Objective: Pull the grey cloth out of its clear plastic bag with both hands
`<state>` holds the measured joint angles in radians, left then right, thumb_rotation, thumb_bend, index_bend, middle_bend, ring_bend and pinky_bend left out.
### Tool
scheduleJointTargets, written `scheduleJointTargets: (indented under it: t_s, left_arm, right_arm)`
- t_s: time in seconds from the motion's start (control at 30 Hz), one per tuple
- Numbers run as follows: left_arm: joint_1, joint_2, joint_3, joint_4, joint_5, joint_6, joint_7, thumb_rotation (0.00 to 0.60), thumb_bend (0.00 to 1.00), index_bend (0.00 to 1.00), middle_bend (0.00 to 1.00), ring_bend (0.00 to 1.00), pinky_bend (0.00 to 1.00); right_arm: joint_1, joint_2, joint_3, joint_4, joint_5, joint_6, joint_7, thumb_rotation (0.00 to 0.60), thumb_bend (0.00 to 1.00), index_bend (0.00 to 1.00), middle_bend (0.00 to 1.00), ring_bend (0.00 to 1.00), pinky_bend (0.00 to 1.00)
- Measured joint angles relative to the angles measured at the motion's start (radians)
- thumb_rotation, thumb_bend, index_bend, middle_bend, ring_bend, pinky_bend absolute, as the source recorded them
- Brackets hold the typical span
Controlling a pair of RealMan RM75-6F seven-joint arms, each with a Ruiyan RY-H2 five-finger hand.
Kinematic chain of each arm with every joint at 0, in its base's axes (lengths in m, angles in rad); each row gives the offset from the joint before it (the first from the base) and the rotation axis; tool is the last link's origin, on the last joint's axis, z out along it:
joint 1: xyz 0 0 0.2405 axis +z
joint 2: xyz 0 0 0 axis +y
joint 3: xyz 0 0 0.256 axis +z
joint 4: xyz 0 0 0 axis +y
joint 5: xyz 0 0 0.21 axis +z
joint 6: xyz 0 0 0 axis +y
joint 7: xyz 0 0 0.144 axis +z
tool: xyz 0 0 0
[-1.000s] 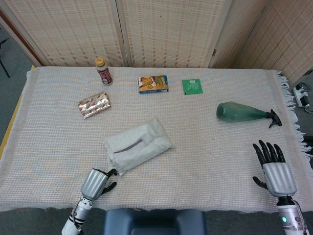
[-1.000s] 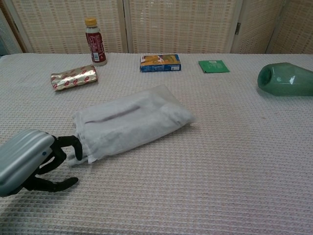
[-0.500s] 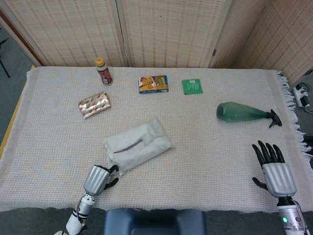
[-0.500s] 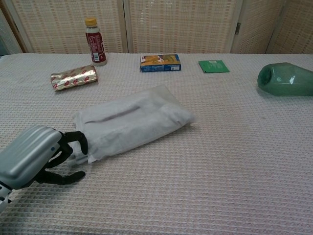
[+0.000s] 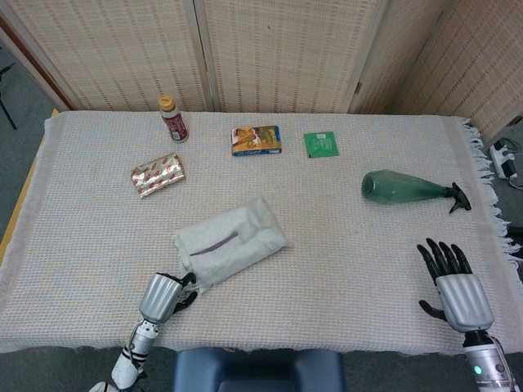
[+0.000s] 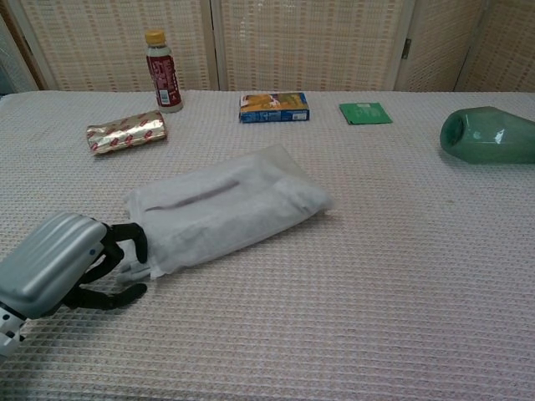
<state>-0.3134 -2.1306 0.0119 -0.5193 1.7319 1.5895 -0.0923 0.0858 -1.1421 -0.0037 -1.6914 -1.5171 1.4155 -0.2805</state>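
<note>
The clear plastic bag (image 5: 230,242) (image 6: 221,209) lies flat at the table's near middle, slanted, with the folded grey cloth (image 5: 214,243) inside it. My left hand (image 5: 163,296) (image 6: 58,263) is at the bag's near-left corner. Its dark fingers (image 6: 134,241) curl over that edge and the thumb lies on the table below, not yet pinching the corner. My right hand (image 5: 453,282) hovers far off at the table's near right edge, fingers spread, holding nothing. The chest view does not show it.
Along the back stand a red-labelled bottle (image 5: 173,118) (image 6: 163,60), a foil packet (image 5: 157,174) (image 6: 125,132), a blue box (image 5: 256,140) (image 6: 274,106) and a green sachet (image 5: 321,144) (image 6: 364,113). A green spray bottle (image 5: 404,186) (image 6: 489,134) lies on its side at the right.
My left hand has crept forward to the bag's corner and its fingers and thumb have not yet closed on the edge. The right hand has slid slightly nearer. The bag has not moved.
</note>
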Motion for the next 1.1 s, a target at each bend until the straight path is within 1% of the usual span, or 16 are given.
scheduleJointTargets:
  t_s: [0.2,0.4,0.57,0.83,1.1]
  left_arm:
    - [-0.002,-0.015,0.011,0.03,-0.008,0.006,-0.023,0.585,0.28,0.63,1.0,1.0,1.0]
    - [-0.01,-0.029,0.016,0.054,-0.018,0.005,-0.032,0.587,0.31,0.63,1.0,1.0,1.0]
    - [-0.014,-0.033,0.018,0.068,-0.028,0.0,-0.04,0.584,0.37,0.64,1.0,1.0,1.0]
    - [-0.016,-0.03,0.029,0.07,-0.035,-0.004,-0.052,0.586,0.51,0.67,1.0,1.0,1.0]
    - [-0.014,-0.021,0.034,0.06,-0.04,0.007,-0.05,0.591,0.61,0.71,1.0,1.0,1.0]
  right_arm:
    - [-0.005,0.006,-0.002,-0.002,-0.003,0.007,0.003,0.6,0.09,0.0,0.0,0.0,0.0]
    - [-0.012,0.012,-0.007,-0.005,-0.012,0.016,0.004,0.6,0.09,0.0,0.0,0.0,0.0]
    - [-0.012,0.015,-0.008,-0.008,-0.01,0.01,0.002,0.6,0.09,0.0,0.0,0.0,0.0]
    - [-0.011,0.009,-0.006,-0.008,-0.009,0.006,-0.008,0.6,0.09,0.0,0.0,0.0,0.0]
    - [-0.012,0.008,-0.01,-0.009,-0.016,0.007,-0.012,0.6,0.09,0.0,0.0,0.0,0.0]
